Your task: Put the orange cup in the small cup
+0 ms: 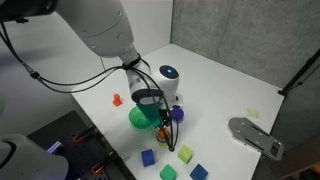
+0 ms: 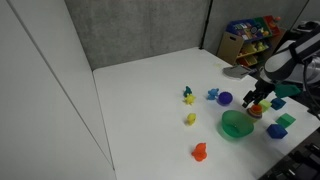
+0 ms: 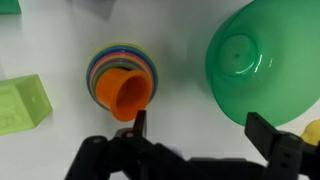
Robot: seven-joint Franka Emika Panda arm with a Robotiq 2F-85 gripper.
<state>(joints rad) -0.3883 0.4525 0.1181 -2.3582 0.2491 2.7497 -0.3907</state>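
We count: one orange cup (image 3: pixel 125 95) lying tilted atop one small cup, beside one green bowl (image 3: pixel 265 60), our gripper (image 3: pixel 198 122) spread wide, holding nothing.

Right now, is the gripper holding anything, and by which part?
Nothing is held: the gripper is open, and the orange cup rests tilted on the small cup.

This looks like a robotics lab. A white surface (image 2: pixel 140 95) is boxed in by a grey felt-like back panel (image 2: pixel 140 30) and a plain white side board (image 2: pixel 40 90). A large white robot arm (image 1: pixel 100 30) reaches over it, and a shelf of bright toy bins (image 2: pixel 250 38) stands behind.
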